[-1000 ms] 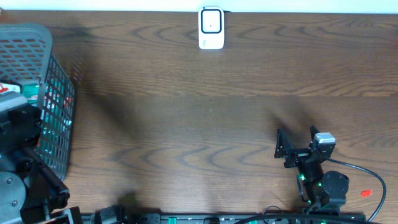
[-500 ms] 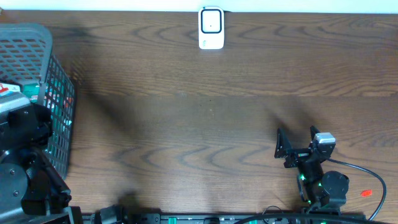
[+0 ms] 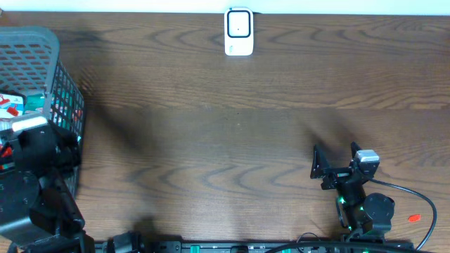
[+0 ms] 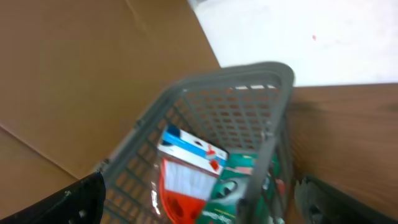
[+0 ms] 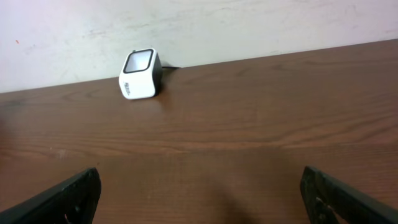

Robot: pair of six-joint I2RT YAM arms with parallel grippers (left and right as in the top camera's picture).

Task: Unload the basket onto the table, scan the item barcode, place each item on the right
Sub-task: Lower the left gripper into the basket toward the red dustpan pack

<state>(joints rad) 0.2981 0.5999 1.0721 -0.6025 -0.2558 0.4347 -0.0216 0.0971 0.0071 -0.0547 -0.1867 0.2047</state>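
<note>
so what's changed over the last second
The left arm swung to its right in the overhead view, over the near corner of the grey plastic mesh basket, uncovering more of the packets inside. The left tool is wide open and took hold of nothing. The right tool, also open, the white box-shaped scanner and the basket stayed put.
</note>
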